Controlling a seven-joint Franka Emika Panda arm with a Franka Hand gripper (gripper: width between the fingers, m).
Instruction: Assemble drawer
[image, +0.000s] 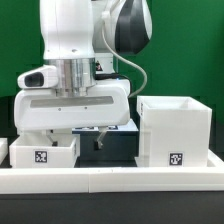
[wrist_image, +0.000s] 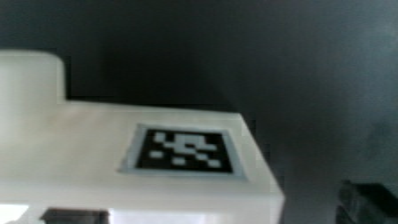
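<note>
Border wall: nearest of all, a long low white wall (image: 110, 181), smooth and matte, lying straight across the exterior view at 6 o'clock.
Drawer: here's the drawer (image: 175, 125), not assembled, its white plastic parts standing apart on the dark table (image: 115, 152) just behind that wall.
Small tray: at 8 o'clock sits the small tray (image: 22, 156), low and boxy. Its open top faces up and its long axis runs across the exterior view. A black-and-white square tag (image: 42, 157) faces the camera.
Tray contents: hidden, because the front wall blocks the inside from this angle.
Casing: at 4 o'clock, the casing (image: 160, 132), tall, thin-walled and nearly cubic. Its open side seems to face up and its own tag (image: 177, 158) sits low on the front.
Casing contents: the inside is not visible.
Gap: tray and casing are well apart, with dark table between them.
Gripper: the gripper (image: 100, 137) hangs low astride the tray's 3 o'clock edge, one finger over the tray's inside and one in that gap. The fingers are small dark shapes, and they stand wide apart.
Wrist view: blurred, showing a flat white plastic face bearing a square marker (wrist_image: 187, 150), with dark table beyond. I cannot tell which part this is.
Arm: a glossy white arm (image: 75, 40) towers at 12 o'clock.
Backdrop: farthest back, a plain green backdrop (image: 190, 50).
</note>
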